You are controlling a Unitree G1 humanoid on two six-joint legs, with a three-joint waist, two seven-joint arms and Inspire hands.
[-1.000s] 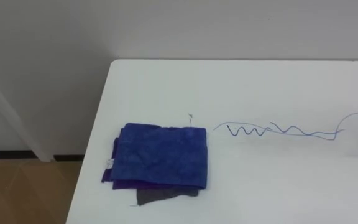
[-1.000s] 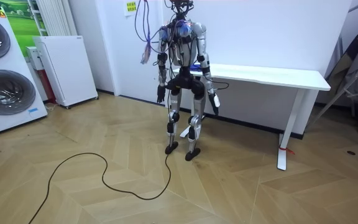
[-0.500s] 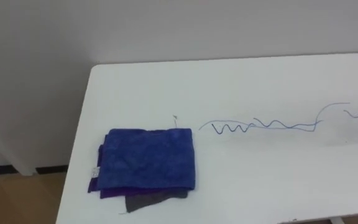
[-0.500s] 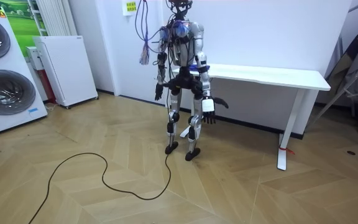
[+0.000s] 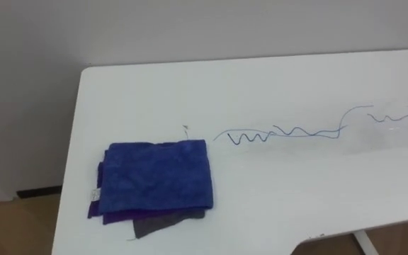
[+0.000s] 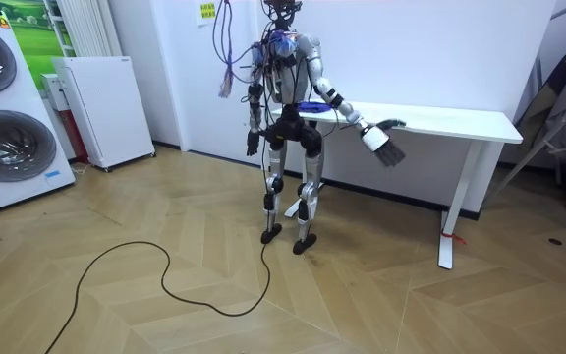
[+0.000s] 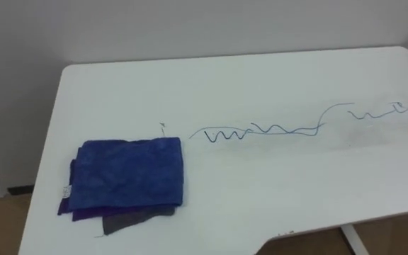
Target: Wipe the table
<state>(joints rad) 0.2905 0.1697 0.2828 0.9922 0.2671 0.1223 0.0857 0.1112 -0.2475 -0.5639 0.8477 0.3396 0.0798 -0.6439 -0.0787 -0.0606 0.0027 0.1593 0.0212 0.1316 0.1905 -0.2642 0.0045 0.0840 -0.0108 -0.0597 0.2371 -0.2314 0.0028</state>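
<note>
A folded blue cloth (image 5: 158, 176) lies near the left end of the white table (image 5: 275, 85), on top of a purple cloth (image 5: 98, 210) and a grey one (image 5: 163, 224). A wavy blue pen line (image 5: 289, 132) runs from just right of the cloth towards the table's right side. In the room view I stand at the table's left end, facing it. My right hand (image 6: 382, 140) is stretched out at table height by the front edge, fingers spread and holding nothing. My left hand (image 6: 251, 147) hangs relaxed at my side.
A white wall stands behind the table. In the room view a white cabinet (image 6: 101, 108) and a washing machine (image 6: 8, 128) stand to the left, and the table's leg (image 6: 452, 211) is at the right. Wooden floor lies all around.
My right arm has swung up from beside my thigh and now reaches out to the table's front edge. The eye view has turned to the right, so more of the pen line shows.
</note>
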